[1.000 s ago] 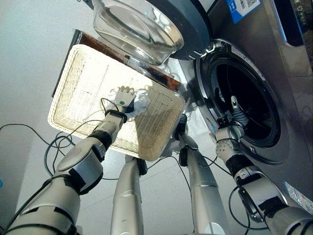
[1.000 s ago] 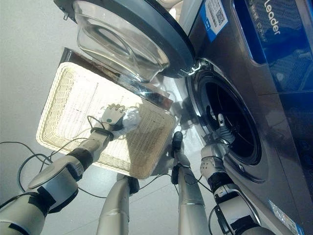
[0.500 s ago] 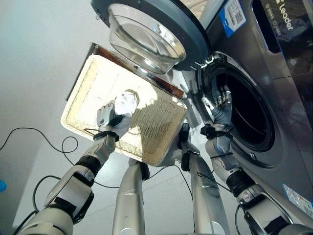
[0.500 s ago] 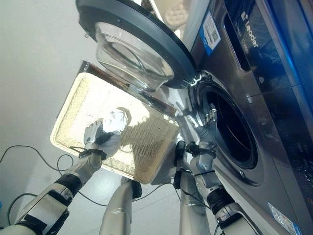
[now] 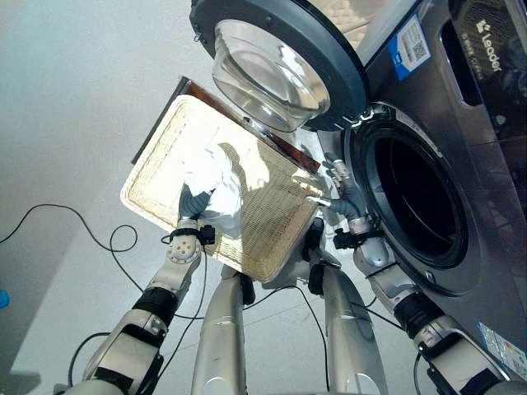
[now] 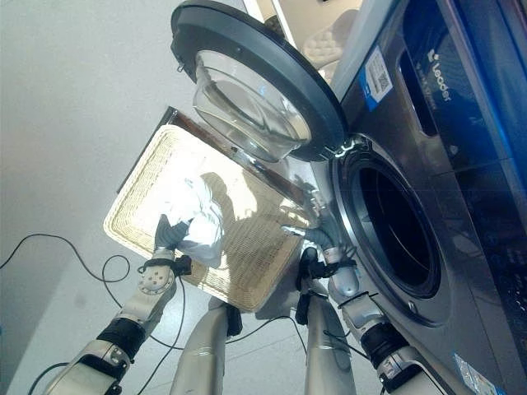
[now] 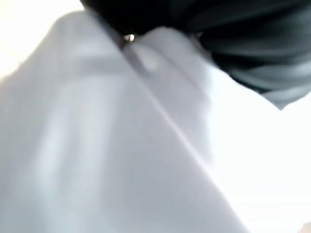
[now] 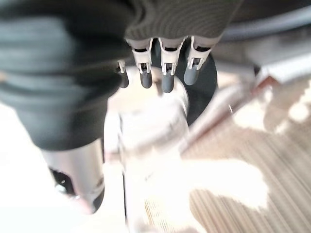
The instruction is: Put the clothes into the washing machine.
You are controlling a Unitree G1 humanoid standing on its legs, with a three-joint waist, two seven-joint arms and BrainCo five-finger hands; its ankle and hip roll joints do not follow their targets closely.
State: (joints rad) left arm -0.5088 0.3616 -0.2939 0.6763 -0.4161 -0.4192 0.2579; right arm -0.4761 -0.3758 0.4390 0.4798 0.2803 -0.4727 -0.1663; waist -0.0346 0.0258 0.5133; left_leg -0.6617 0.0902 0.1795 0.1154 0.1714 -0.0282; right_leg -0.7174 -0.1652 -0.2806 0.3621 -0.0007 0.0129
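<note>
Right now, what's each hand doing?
Left hand: shut on the white garment, above the wicker basket.
Right hand: open, holding nothing, beside the washing machine opening.

A shallow rectangular wicker tray in a pale cream weave rests on a dark brown board, whose edge shows along the tray's far side. Both sit on a smooth light grey floor that stretches away to the left. At the far left edge of the floor, near the bottom, lies a small blue object, too cut off to tell what it is.
</note>
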